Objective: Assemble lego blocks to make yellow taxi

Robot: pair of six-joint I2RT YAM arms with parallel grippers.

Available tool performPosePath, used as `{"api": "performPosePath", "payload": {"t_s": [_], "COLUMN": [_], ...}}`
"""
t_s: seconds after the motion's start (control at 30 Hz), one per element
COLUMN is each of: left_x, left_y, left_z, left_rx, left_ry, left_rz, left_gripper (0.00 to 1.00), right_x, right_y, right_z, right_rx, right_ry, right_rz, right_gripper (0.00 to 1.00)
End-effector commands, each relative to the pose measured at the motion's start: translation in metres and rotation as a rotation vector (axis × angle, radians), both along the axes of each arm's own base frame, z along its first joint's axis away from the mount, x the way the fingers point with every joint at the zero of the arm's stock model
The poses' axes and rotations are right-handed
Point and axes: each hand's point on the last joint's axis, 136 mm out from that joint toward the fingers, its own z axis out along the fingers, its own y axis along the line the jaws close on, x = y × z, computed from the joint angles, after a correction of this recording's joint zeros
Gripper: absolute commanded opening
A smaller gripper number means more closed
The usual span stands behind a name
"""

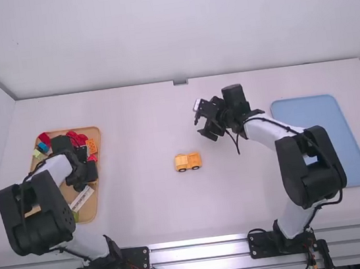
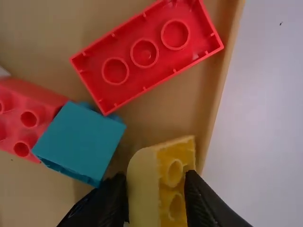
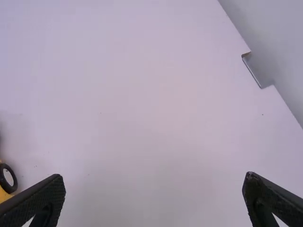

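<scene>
1. Yellow taxi (image 1: 187, 162), partly built: 1 pc., orange-yellow body w/ dark wheels, on the table (image 1: 153, 204) nr. its ctr.; approx. 7 o'clock fr. R. gripper (image 1: 199, 120), well apart.
2. R. gripper: above the table, approx. 1 o'clock of ctr.; fingers wide, nothing btwn. them. In its wrist view, a dark wheel (image 3: 8, 178) on a yellow part, nr. one finger.
3. L. gripper (image 1: 90, 171): over the tan tray (image 1: 102, 191), at table's 9 o'clock; fingers narrow, around yellow block (image 2: 158, 184), not yet closed on it, w/ curved side, studs exposed, inside the tray nr. its wall.
4. Teal block (image 2: 80, 142): 1 pc., same tray, btwn. a studded red block (image 2: 28, 113) & an upturned red block (image 2: 154, 56), the latter w/ 3 round tubes in its open underside.
5. Orange block (image 1: 91, 146): tray, approx. 1 o'clock.
6. White printed pc. (image 1: 82, 198): tray, approx. 6 o'clock, lying aslant.
7. Blue tray (image 1: 323, 135): 1 pc., flat, table's 3 o'clock, partly behind R. arm.
</scene>
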Motion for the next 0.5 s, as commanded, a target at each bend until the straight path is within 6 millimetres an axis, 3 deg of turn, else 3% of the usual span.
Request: {"api": "performPosePath", "payload": {"t_s": [0.0,0.47], "left_x": [-0.0045,-0.0066], "left_y": [-0.0042,-0.0056], "left_z": [-0.0049,-0.0053], "left_rx": [-0.013,-0.019], "left_ry": [0.014,0.024], "left_rz": [-0.008,-0.003], "left_gripper": [0.36,0.38], "right_x": [0.0095,0.0061], "right_y": [0.0039,0.0026], "right_z": [0.0213,0.0180], "right_rx": [0.021,0.014], "right_ry": [-0.038,-0.014], "right_rz": [0.002,0.002], "right_gripper": [0.99,0.99]}}
